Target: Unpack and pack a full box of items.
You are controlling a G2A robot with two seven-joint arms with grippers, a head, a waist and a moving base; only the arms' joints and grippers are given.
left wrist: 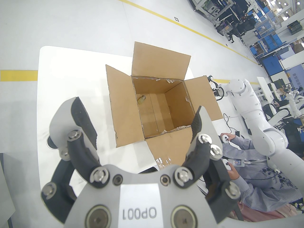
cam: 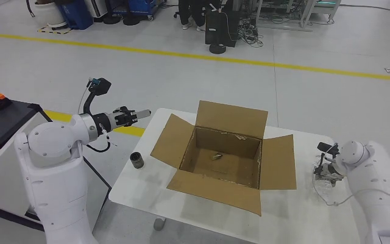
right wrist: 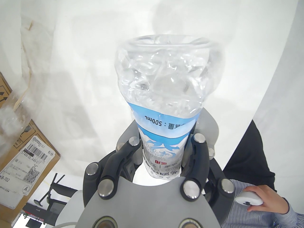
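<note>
Bearing open box (cam: 231, 119), white table (cam: 304, 213), grey floor (cam: 152, 79)

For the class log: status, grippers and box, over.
Left gripper open. Right gripper shut on water bottle. Box open, small item inside. Dark cylinder on table beside box.

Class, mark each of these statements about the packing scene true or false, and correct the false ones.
1. The right gripper is shut on a water bottle. True.
2. The left gripper holds a can. False: it is open and empty.
3. The cardboard box has its flaps folded shut. False: all four stand open.
4. A small item lies inside the box. True.
5. A dark cylinder stands on the table outside the box. True.
</note>
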